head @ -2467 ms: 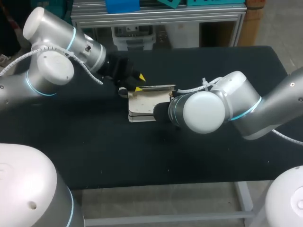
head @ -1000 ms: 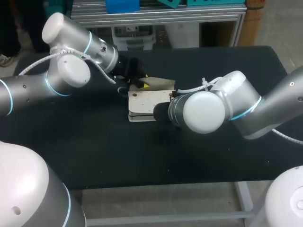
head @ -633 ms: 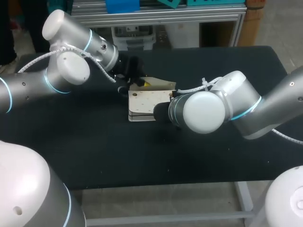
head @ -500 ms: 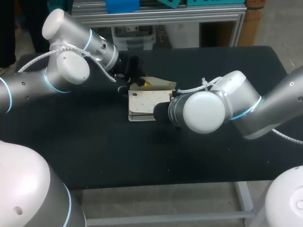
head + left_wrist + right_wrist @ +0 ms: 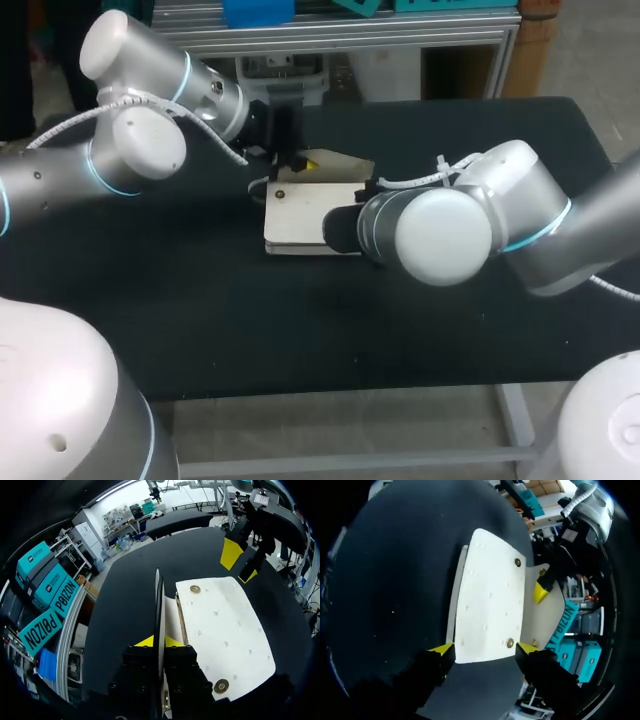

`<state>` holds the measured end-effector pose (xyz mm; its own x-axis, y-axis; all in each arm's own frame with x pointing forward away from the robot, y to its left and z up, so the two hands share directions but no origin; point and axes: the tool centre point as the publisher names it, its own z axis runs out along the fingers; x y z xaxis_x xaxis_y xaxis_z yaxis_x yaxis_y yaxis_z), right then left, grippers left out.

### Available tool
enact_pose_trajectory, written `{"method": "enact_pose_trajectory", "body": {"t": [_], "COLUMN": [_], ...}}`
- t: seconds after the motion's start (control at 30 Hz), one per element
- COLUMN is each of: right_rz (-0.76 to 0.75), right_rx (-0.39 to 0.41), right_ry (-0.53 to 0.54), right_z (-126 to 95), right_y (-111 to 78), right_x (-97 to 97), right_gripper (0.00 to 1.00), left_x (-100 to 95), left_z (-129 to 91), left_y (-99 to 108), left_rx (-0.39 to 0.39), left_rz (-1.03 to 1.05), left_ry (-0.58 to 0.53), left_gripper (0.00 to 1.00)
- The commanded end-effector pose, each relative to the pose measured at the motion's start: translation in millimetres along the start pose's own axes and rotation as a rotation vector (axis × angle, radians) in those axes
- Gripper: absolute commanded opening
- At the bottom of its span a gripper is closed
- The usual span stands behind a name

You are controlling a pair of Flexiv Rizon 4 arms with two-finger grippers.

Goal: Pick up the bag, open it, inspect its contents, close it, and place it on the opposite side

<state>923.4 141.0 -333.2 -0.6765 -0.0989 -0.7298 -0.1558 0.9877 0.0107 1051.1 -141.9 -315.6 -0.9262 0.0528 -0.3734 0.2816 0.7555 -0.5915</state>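
Table (image 5: 200,300), black | bag (image 5: 300,215): white, mid-table, long axis left–right, mouth facing the far edge | flap (image 5: 340,163): raised off the far long side | right gripper (image 5: 485,649): fingers bracing the bag's right end from both sides | left gripper (image 5: 159,641): tips pinching the flap | step, as judged: opening; next: fold the flap well back, body held steady, for inspection.

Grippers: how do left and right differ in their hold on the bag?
The left gripper pinches the thin raised flap, fingers almost together; the right gripper spans the bag across its end, fingers wide apart. The flap is tilted up; the bag's body lies level. Only the left is shut.
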Motion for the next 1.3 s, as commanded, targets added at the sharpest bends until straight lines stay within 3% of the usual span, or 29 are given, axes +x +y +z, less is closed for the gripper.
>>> {"method": "enact_pose_trajectory", "body": {"t": [0.03,0.3,0.33,0.4,0.47,0.5,0.9,1.3], "right_rz": [0.002,0.015,0.016,0.018,0.017,0.017,0.016,0.007], "right_rx": [-0.007,-0.021,-0.020,-0.021,-0.021,-0.023,-0.043,-0.042], "right_ry": [-0.007,-0.040,-0.046,-0.059,-0.072,-0.081,-0.128,-0.133], "right_z": [-36,-59,-62,-67,-71,-74,-82,-59], "right_y": [-5.9,-9.4,-9.7,-10.2,-10.3,-10.3,-8.2,-4.9], "right_x": [-3.4,-17.6,-20.0,-24.1,-27.6,-30.0,-50.0,-76.8], "right_gripper": [1.00,1.00,0.96,0.45,0.12,0.00,0.00,0.00], "left_x": [4.7,3.3,2.9,2.7,2.6,2.6,2.4,23.3], "left_z": [-17,-37,-40,-47,-51,-54,-62,-76], "left_y": [-12,-30,-33,-38,-41,-43,-49,-68], "left_rx": [-0.028,-0.036,-0.037,-0.036,-0.035,-0.034,-0.034,0.025], "left_rz": [-0.023,-0.051,-0.052,-0.054,-0.057,-0.060,-0.089,-0.076], "left_ry": [-0.030,-0.057,-0.061,-0.071,-0.084,-0.088,-0.078,-0.172], "left_gripper": [0.00,0.00,0.00,0.00,0.00,0.00,0.00,0.00]}}
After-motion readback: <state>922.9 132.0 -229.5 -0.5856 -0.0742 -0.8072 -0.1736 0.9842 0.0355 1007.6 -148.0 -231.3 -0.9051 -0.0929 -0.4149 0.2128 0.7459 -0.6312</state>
